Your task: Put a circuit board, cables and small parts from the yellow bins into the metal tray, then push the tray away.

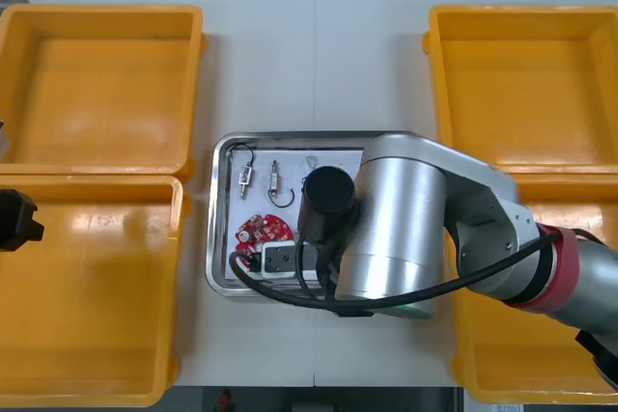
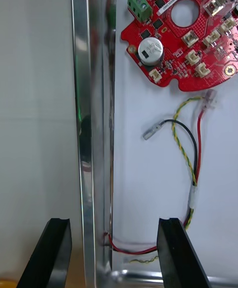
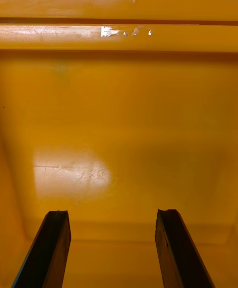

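The metal tray (image 1: 218, 238) lies between the bins, white inside. In it are a round red circuit board (image 1: 263, 231), small metal parts (image 1: 246, 178) and a red and yellow cable (image 2: 191, 164) with a black wire. My right arm (image 1: 406, 229) reaches over the tray. My right gripper (image 2: 113, 228) is open and straddles the tray's side wall (image 2: 82, 119) near a corner. One finger is outside over the table, the other inside beside the cable. The circuit board (image 2: 183, 30) lies farther ahead. My left gripper (image 3: 113, 218) hangs open over a yellow bin's floor (image 3: 119, 134).
Two yellow bins (image 1: 97, 84) (image 1: 92, 287) stand left of the tray and two more (image 1: 526, 84) (image 1: 502, 364) on the right. Beyond the tray's far rim is bare light table (image 1: 314, 55). The left arm (image 1: 17, 219) sits at the left edge.
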You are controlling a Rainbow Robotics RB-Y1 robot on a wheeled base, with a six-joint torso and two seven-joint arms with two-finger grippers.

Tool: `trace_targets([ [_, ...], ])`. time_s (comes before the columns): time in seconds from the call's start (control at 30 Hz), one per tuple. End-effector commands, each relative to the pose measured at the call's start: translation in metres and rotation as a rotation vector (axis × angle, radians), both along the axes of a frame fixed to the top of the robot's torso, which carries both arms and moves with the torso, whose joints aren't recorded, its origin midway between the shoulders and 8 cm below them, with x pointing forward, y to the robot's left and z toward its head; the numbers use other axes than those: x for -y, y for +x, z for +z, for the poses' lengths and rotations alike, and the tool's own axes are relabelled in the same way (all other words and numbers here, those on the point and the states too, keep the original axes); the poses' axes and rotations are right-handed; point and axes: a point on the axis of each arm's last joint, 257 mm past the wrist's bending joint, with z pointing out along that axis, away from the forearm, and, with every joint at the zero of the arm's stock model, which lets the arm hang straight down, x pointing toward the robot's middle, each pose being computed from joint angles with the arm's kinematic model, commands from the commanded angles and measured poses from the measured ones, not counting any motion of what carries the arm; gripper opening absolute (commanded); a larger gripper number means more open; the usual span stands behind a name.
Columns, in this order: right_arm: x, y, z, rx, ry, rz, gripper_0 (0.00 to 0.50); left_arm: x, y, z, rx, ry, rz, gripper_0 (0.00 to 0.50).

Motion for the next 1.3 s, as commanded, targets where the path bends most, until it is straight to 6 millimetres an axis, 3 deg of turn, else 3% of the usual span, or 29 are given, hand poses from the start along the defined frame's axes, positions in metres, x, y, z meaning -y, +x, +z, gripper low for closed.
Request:
trace_targets([
  [0.03,-0.021,-0.005,-0.009,0.038,-0.01,0.063,0.5,-0.015,-0.004,0.014,0.015,0.071,-0.034,0.5],
  [0.47,-0.026,-0.018,-0.044,0.008,-0.027,0.043,0.5,-0.015,-0.004,0.014,0.015,0.071,-0.034,0.5],
  [1.03,-0.028,-0.01,-0.069,0.043,-0.047,0.025,0.5,-0.015,-0.004,0.014,0.015,0.071,-0.034,0.5],
  [1.13,-0.027,-0.009,-0.07,0.046,-0.051,0.022,0.395,-0.015,-0.004,0.014,0.015,0.071,-0.034,0.5],
  [1.2,-0.027,-0.009,-0.069,0.049,-0.051,0.021,0.206,-0.015,-0.004,0.014,0.015,0.071,-0.034,0.5],
  [1.3,-0.026,-0.007,-0.068,0.058,-0.051,0.017,0.035,-0.015,-0.004,0.014,0.015,0.071,-0.034,0.5],
])
